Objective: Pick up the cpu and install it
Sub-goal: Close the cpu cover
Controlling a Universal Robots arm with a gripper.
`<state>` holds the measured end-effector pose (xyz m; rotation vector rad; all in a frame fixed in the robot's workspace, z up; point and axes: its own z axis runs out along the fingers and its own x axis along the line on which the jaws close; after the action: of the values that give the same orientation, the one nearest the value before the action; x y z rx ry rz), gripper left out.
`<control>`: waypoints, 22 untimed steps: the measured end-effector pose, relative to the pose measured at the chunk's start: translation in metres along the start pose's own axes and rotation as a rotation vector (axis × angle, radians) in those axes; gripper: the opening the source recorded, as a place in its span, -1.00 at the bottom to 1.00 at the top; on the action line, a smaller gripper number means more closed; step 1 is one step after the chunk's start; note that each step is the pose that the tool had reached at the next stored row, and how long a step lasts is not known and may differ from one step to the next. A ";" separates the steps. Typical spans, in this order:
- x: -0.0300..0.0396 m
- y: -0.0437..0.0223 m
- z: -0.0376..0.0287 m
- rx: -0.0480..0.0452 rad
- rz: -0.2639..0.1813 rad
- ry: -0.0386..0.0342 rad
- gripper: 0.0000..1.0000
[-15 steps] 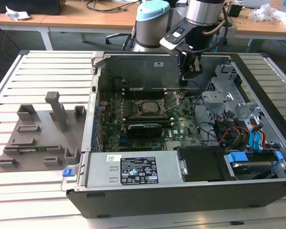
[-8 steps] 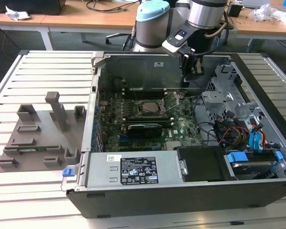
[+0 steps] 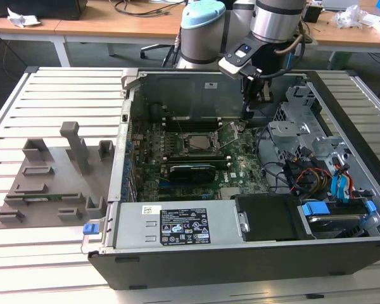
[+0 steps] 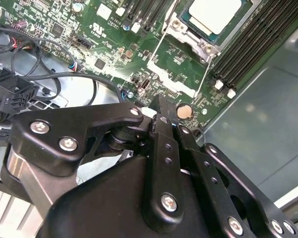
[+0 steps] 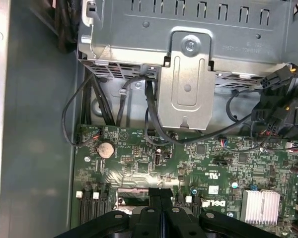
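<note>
The cpu [image 4: 214,14] lies flat in its socket, mid-frame in the exterior view — the frame [image 4: 164,73] stands open to admit it. The hand [image 3: 247,116], fingers pressed together and empty, hangs just beside that frame.

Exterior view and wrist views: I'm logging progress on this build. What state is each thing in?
Computer case: lying flat, side open.
Chip: seated in its socket, uncovered.
Socket frame: swung open.
Gripper: shut, holding nothing.
</note>
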<state>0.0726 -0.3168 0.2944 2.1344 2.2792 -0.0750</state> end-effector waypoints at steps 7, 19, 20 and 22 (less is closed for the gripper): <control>0.0000 0.0053 0.0071 0.0000 0.000 0.0000 -0.79; 0.0001 0.0137 0.0183 0.0000 0.000 -0.0002 -0.79; 0.0002 0.0141 0.0196 0.0000 0.000 -0.0002 -0.79; 0.0002 0.0148 0.0220 0.0001 0.000 -0.0003 -0.79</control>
<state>0.0870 -0.3167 0.2720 2.1342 2.2790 -0.0755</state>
